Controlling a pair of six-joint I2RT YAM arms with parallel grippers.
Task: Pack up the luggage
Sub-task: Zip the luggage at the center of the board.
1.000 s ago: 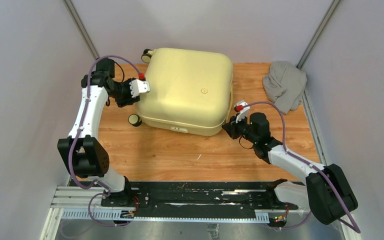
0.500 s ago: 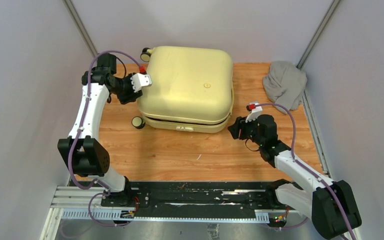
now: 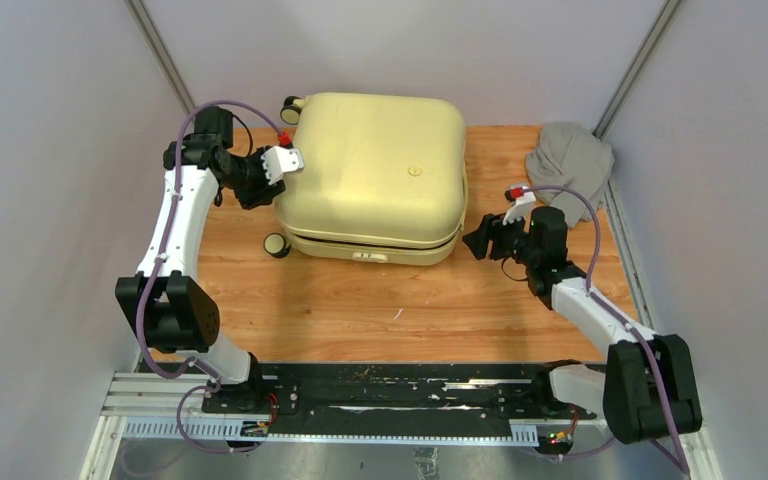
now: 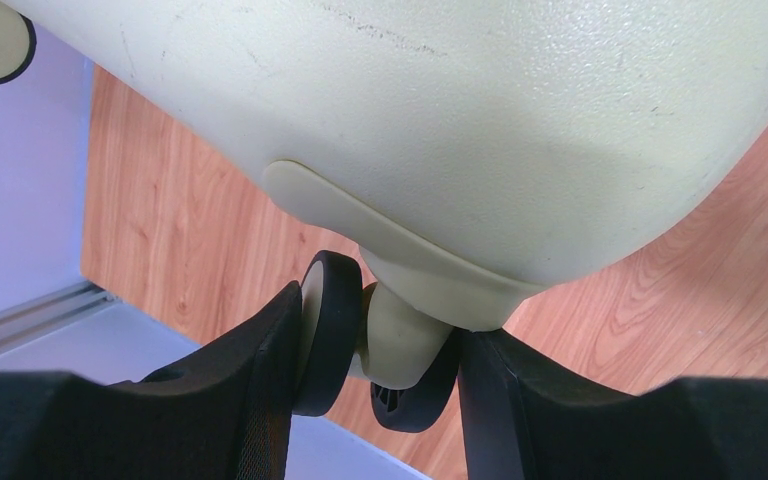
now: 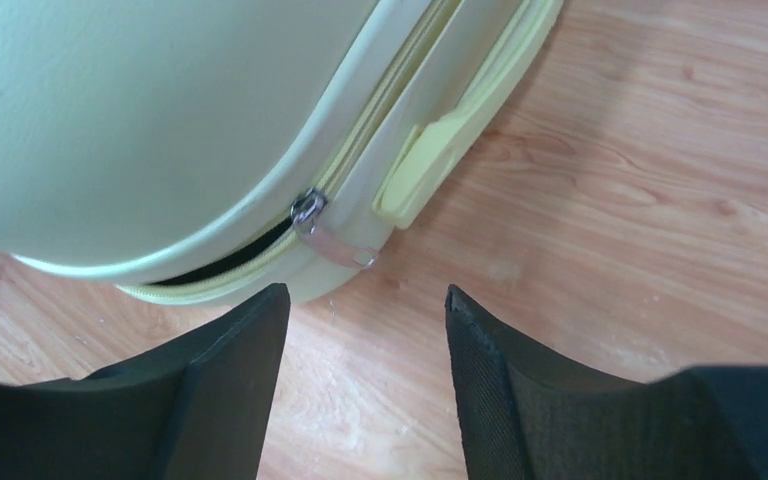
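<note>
Left gripper (image 4: 382, 325) clamped on a wheel (image 4: 325, 330) of the luggage (image 3: 375, 170); right gripper (image 5: 365, 295) shown with jaws spread.
The black-rimmed wheel and its cream caster are pinched between the left fingers at the left side of the luggage. Nothing is held between the parted right fingers, which are pointed at the zip pull (image 5: 335, 245) on the near right corner, where a dark gap is seen in the zip line. The luggage is laid flat, lid down, towards the far side of the wooden table (image 3: 360, 300). A grey cloth (image 3: 570, 170) is heaped at the far right corner, apart from the luggage.
</note>
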